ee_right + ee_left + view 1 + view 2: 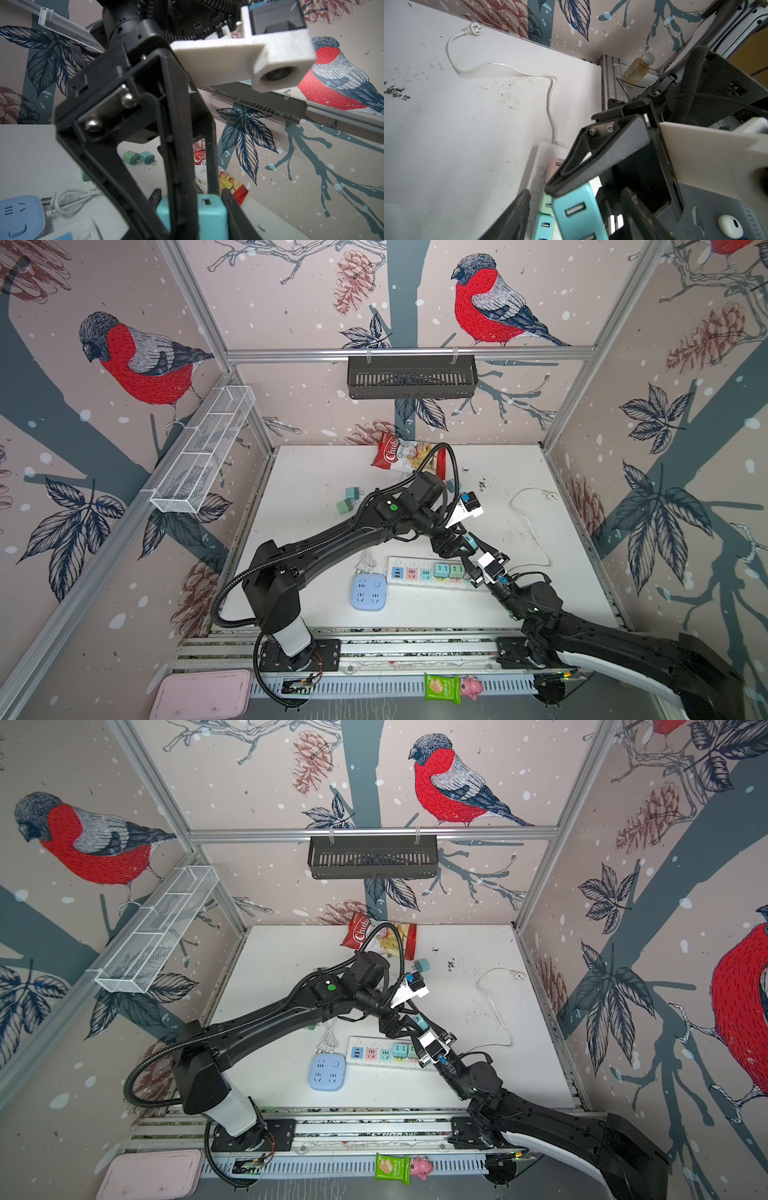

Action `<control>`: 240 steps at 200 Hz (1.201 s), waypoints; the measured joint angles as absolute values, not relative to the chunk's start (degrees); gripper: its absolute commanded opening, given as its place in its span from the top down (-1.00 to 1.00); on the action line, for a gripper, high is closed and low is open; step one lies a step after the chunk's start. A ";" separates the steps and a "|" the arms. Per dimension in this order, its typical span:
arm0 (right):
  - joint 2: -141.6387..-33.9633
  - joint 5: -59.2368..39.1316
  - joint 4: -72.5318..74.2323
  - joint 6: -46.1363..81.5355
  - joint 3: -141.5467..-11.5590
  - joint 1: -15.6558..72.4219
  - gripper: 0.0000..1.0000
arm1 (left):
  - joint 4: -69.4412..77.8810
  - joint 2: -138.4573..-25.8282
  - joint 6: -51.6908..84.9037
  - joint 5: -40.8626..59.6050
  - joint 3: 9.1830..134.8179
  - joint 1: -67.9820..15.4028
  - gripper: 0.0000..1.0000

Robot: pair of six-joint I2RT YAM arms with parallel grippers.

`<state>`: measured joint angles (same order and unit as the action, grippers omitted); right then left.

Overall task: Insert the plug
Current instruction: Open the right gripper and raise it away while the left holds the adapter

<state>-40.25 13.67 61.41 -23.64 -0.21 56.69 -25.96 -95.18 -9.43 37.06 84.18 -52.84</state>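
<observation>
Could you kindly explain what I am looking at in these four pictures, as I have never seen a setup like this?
These are two black robot arms working over a white table, each ending in a two-fingered gripper. The two wide pictures come from one camera head overhead, looking down on the whole scene. The two close-ups come from cameras mounted on the arms' wrists. On the table lie a white power strip with several coloured plugs in it, a blue socket block, a few loose plugs and a red snack bag. Above the strip the two arms meet: the right gripper is shut on a teal plug, while the left gripper stands open on either side of it.
</observation>
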 measured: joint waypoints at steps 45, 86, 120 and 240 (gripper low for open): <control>-40.49 15.27 61.56 -24.45 -0.21 57.32 0.91 | -27.79 -96.27 -9.47 35.81 85.89 -53.45 -0.13; -40.58 15.79 61.30 -25.69 -0.21 58.00 0.91 | -29.06 -97.47 -9.54 34.20 87.13 -54.57 0.00; -40.86 17.02 60.82 -27.44 -0.21 58.43 0.89 | -30.24 -98.56 -8.80 32.18 88.25 -55.02 0.42; -36.67 19.77 60.77 -26.59 -0.21 58.74 -0.99 | -32.42 -96.90 -11.00 29.47 88.62 -53.63 1.00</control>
<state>-36.67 19.77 60.77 -26.59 -0.21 58.74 -32.42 -96.90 -11.00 29.47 88.62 -53.63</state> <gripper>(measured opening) 0.998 0.292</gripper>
